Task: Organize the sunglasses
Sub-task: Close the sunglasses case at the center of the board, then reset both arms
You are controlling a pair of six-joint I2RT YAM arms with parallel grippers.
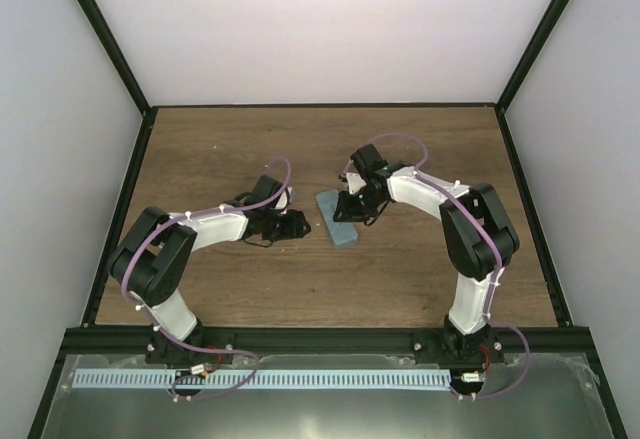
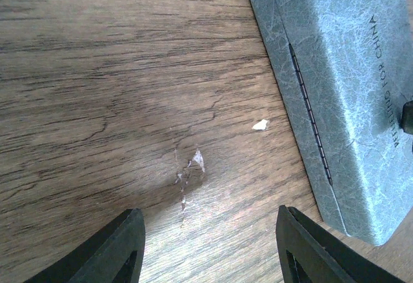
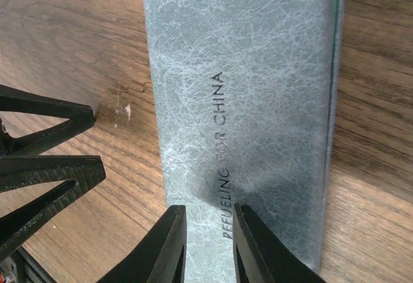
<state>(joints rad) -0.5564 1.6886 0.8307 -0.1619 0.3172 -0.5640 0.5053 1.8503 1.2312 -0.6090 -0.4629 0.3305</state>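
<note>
Found case point(image 1: 337, 218) closed, flat on table point(image 1: 420, 159), between both arms. Saw no sunglasses in any view; judged them inside, unconfirmed. Noted left gripper point(image 2: 210, 244) part open, empty, low over bare wood just beside case. Noted right gripper point(image 3: 210, 231) open only a slit, holding nothing, tips over lid's middle; could not tell contact. Expected sunglasses light, fragile, slick at lenses: would pinch softly at bridge or frame rim, never at temples. Expected case stiff, textured, easy to grip across its width.
</note>
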